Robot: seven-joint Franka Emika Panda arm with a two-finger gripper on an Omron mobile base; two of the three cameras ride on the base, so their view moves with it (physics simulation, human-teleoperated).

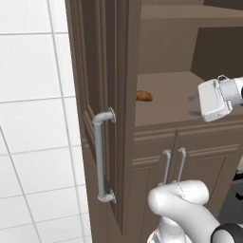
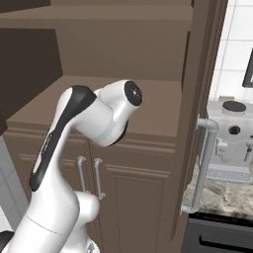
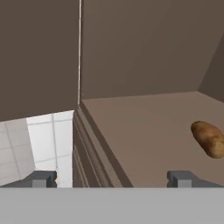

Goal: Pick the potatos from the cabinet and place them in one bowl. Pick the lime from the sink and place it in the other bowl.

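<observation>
Hand (image 3: 109,179) spread wide, nothing held, poised at cabinet (image 1: 102,71) shelf edge. Potato (image 3: 210,139) seen on shelf, deep inside cabinet. Advance advised: potato centred between fingers, then closed gently.

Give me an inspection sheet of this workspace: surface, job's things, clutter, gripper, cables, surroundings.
Surface: brown cabinet shelf, flat, mostly bare.
Job's things: one potato lies on the shelf, near the open cabinet door; it sits right of centre in the hand view. Bowls, lime and sink: nothing seen.
Clutter: nothing seen.
Gripper: gripper open, holding nothing, at the shelf's front edge, pointed towards the potato and apart from it.
Cables: nothing seen.
Surroundings: low doors with paired handles below the shelf, white tiled wall, coffee machine on a stone counter.
</observation>
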